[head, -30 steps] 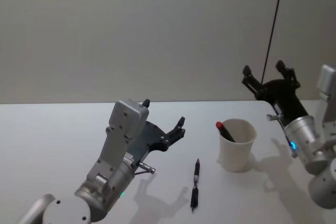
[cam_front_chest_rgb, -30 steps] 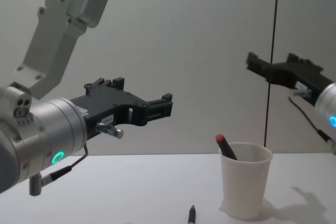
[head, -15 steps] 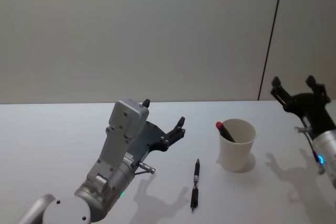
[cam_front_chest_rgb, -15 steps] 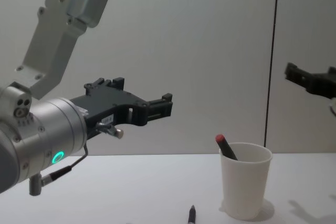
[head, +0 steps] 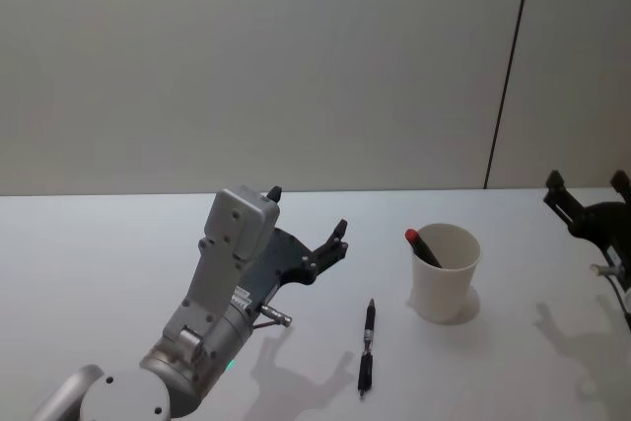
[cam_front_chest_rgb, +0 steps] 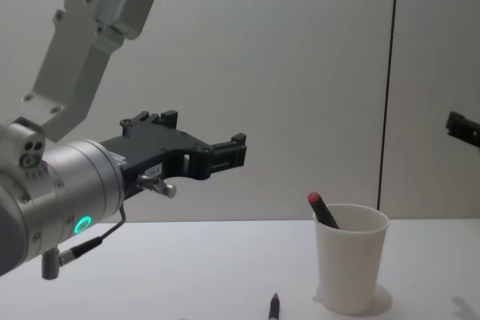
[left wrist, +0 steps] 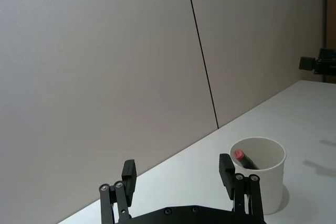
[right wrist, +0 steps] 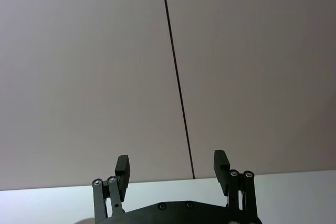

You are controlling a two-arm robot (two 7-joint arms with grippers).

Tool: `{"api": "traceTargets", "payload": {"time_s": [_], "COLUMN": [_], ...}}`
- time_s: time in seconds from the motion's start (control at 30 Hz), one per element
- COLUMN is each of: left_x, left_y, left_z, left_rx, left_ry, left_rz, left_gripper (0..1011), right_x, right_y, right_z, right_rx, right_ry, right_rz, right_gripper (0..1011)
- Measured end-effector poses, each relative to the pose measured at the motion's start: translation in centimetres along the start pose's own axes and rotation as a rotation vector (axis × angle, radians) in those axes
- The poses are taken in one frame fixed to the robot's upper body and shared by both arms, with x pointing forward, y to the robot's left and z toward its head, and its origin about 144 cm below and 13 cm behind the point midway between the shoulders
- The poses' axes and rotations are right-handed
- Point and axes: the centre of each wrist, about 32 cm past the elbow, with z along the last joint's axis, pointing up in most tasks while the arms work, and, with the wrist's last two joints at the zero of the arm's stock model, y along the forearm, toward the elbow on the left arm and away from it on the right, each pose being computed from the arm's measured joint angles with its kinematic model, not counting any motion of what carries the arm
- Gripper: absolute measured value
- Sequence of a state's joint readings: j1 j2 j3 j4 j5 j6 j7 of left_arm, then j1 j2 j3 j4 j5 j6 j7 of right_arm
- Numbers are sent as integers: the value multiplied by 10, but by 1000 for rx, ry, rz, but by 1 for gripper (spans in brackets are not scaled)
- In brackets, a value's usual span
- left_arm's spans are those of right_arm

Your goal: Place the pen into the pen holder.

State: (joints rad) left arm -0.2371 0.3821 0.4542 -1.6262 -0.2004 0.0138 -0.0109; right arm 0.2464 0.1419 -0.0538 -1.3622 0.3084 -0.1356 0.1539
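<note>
— Black and slim: found the pen [head: 366,347] flat on the table [head: 118,244], well below the left gripper [head: 308,212] and off to its right, touching nothing.
— Read the long axis how?
— Ran nearly straight out from the body, far end tipped a touch toward the pen holder [head: 446,271]. Lay roughly crosswise to the left gripper's opening, so judged little roll of the wrist needed. Judged a good pitch downward needed, though: pointed forward over the table, not down at it.
— And placed the pen holder where?
— Stood upright farther to that gripper's right, beyond the pen and apart from it. Held already a red-capped pen [head: 422,246], leaned against the rim.
— Noted the state of the tools?
— Saw the left gripper spread wide, gripping nothing, raised off the table. Saw the right gripper [head: 588,187] likewise wide and empty, held high, with the pen holder to its left and the pen farther left again, well apart.
— Picked which arm as nearer?
— Picked the left, as a judgement: nothing but bare table from it to the pen, and the pen holder just beyond for the drop.
</note>
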Motion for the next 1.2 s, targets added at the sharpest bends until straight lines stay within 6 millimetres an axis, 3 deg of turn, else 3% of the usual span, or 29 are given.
{"api": "traceTargets", "payload": {"time_s": [1.2], "left_x": [0], "left_y": [-1], "left_z": [0], "left_rx": [10], "left_ry": [3], "left_rz": [1], "left_gripper": [1004], "right_x": [12], "right_y": [-16], "right_z": [-2], "right_rx": [-63], "right_ry": [-8], "right_rz": [-38], "right_gripper": [1001]}}
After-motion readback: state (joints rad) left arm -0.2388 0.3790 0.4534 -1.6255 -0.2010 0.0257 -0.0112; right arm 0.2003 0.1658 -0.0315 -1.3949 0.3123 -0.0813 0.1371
